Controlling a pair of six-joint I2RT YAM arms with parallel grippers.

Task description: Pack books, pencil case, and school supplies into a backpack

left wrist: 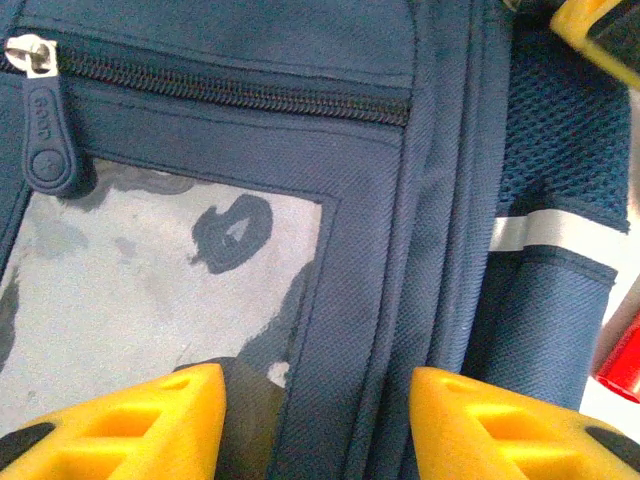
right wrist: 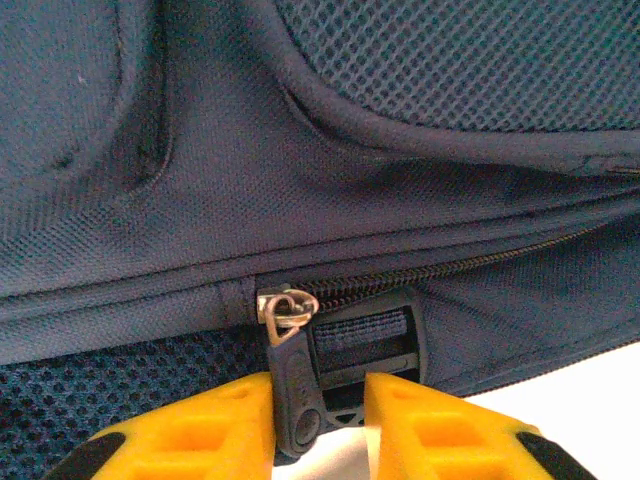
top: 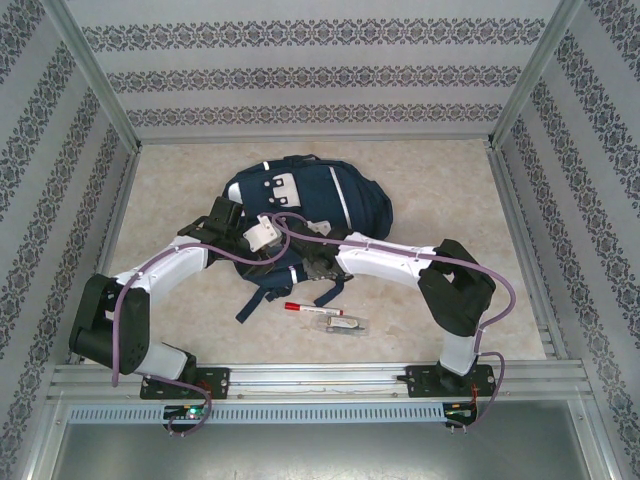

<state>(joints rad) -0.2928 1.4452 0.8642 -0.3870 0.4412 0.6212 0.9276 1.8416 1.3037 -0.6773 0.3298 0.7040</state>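
From above, your two arms meet over the near side of the backpack [top: 360, 205]. Their wrists hide the fingertips there, so the grip is hard to read from that view. The white marker [top: 318, 310] with its red cap lies on the table just in front of the backpack. The small clear-wrapped item [top: 346, 325] lies just beside the marker, on the side away from the backpack.

The left wrist view sits close on the backpack's front. Your left gripper [left wrist: 318, 390] has its yellow fingers wide apart, with flat blue cloth between them and nothing held. Past the fingers you see a grey patch [left wrist: 130, 280], a closed zip with a dark zip tab [left wrist: 45, 145], and the white stripe [left wrist: 555, 232]. A red bit [left wrist: 622, 365] beside the backpack is cut off (too little shows to name it). So is a yellow piece [left wrist: 590, 20] at the top corner.

In the right wrist view, your right gripper [right wrist: 318, 395] has its fingers close together, one on each side of a zip pull [right wrist: 293, 365] at the backpack's edge. A black buckle [right wrist: 365, 345] sits behind the pull. One finger seems to touch the pull and a thin gap shows at the other, so you cannot tell if it is pinched.
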